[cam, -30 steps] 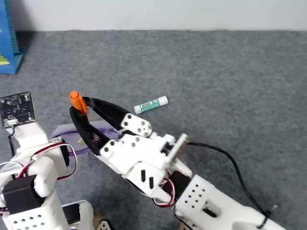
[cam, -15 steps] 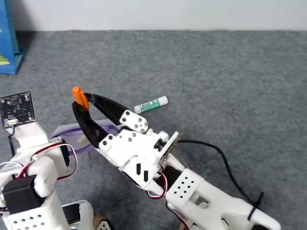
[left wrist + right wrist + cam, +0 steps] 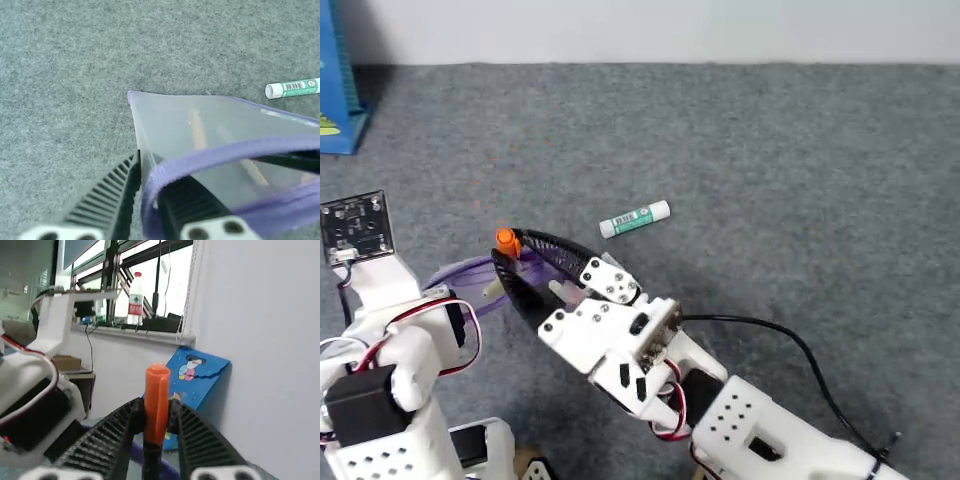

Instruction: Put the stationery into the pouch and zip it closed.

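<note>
Your right hand (image 3: 517, 256) is clamped on the orange-capped marker (image 3: 506, 238). In its wrist view the marker stands upright between the two ribbed fingers (image 3: 112, 437), with the cap rising past the fingertips. The tip of this hand sits over the mouth of the pouch (image 3: 460, 272).

Your left hand (image 3: 146, 160) is pinched on the pouch's purple rim, one finger inside and one outside, holding the mouth up off the desk (image 3: 770, 150). A thin yellowish stick (image 3: 199, 131) shows through the clear wall just past the left fingertips.

The green-and-white glue stick (image 3: 634, 219) lies on the desk beyond the right hand, apart from both hands and outside the pouch.
</note>
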You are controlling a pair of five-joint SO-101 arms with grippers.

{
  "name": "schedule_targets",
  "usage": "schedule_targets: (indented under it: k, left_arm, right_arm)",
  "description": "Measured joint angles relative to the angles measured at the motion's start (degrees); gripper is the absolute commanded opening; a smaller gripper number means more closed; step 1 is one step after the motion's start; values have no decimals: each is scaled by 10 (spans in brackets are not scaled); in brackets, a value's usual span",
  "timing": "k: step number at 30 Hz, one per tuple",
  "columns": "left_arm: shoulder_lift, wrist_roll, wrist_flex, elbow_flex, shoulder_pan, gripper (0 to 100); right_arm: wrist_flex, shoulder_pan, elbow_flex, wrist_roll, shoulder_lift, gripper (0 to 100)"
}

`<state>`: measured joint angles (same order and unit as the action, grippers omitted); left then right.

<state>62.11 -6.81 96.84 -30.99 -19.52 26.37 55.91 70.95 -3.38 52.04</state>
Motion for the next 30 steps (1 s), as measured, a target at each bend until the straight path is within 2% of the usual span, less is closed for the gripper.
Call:
schedule_targets:
  k: [3, 15, 19, 23, 27, 30]
  left_arm:
    - [4, 0, 0, -7, -2, 11]
    - [3, 0, 0, -7, -2, 11]
    - [3, 0, 0, -7, -2, 11]
    - [3, 0, 0, -7, -2, 11]
    - [3, 0, 0, -7, -2, 11]
    - [3, 0, 0, -7, -2, 11]
  right_arm:
    - [-59, 7, 0, 0, 35, 230]
    - [-334, -5, -74, 5, 113, 143]
    - [-420, -65, -115, 68, 120, 87]
    - [-518, -148, -142, 107, 120, 73]
    - [-613, -217, -143, 110, 118, 72]
    - [-668, -245, -144, 81, 108, 72]
